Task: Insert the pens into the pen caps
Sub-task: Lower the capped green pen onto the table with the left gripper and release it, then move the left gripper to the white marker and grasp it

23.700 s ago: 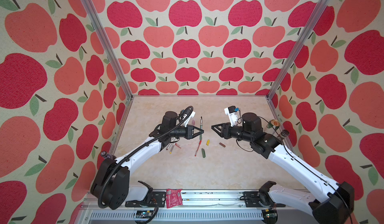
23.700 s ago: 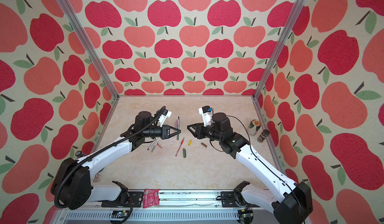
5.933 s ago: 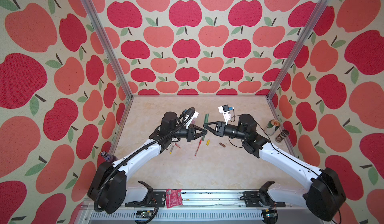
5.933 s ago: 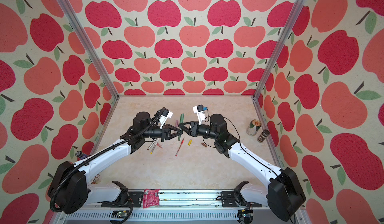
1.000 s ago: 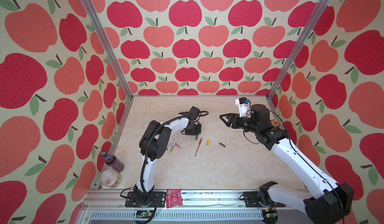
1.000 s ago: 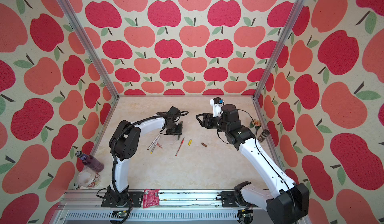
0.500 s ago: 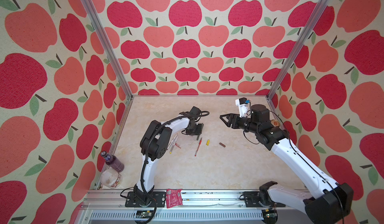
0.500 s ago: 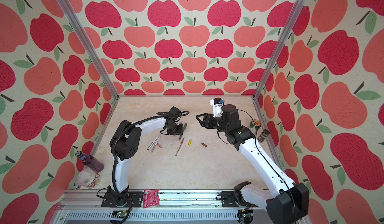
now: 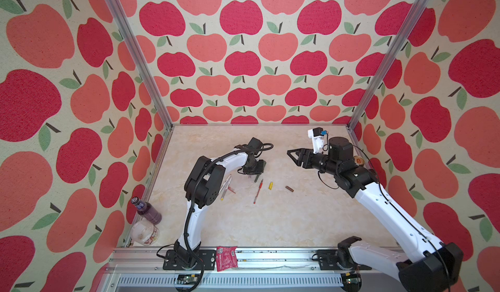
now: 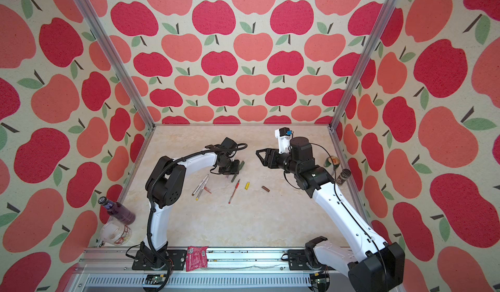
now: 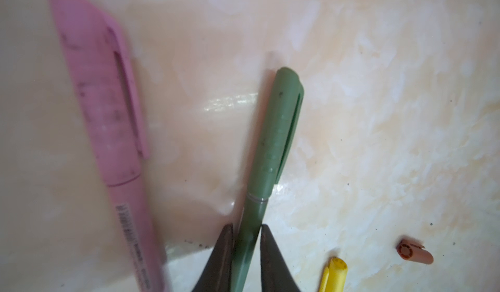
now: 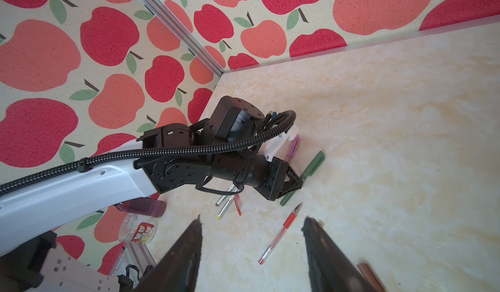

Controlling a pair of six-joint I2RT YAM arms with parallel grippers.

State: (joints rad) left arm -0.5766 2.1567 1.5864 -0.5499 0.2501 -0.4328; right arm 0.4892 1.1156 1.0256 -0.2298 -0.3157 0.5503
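A dark green pen (image 11: 273, 141) with its green cap on lies on the table, also seen in a top view (image 10: 241, 164). My left gripper (image 11: 246, 231) straddles its barrel low over the table, jaws only slightly apart, a thin gap showing on one side. A capped lilac-pink pen (image 11: 108, 114) lies beside it. A red pen (image 9: 258, 187), a yellow cap (image 9: 270, 185) and a brown cap (image 9: 289, 188) lie uncapped and apart in mid-table. Two white pens (image 9: 226, 185) and a red cap (image 9: 231, 189) lie to the left. My right gripper (image 9: 290, 155) hovers open and empty to the right.
A purple bottle (image 9: 146, 209) and a clear jar (image 9: 144, 232) stand at the front left corner. Two small cans (image 10: 334, 160) stand by the right wall. A red packet (image 9: 226, 258) lies on the front rail.
The left jaws have eased off the green pen, which now lies on the table and shows beyond the gripper. The right arm has moved a little to the right.
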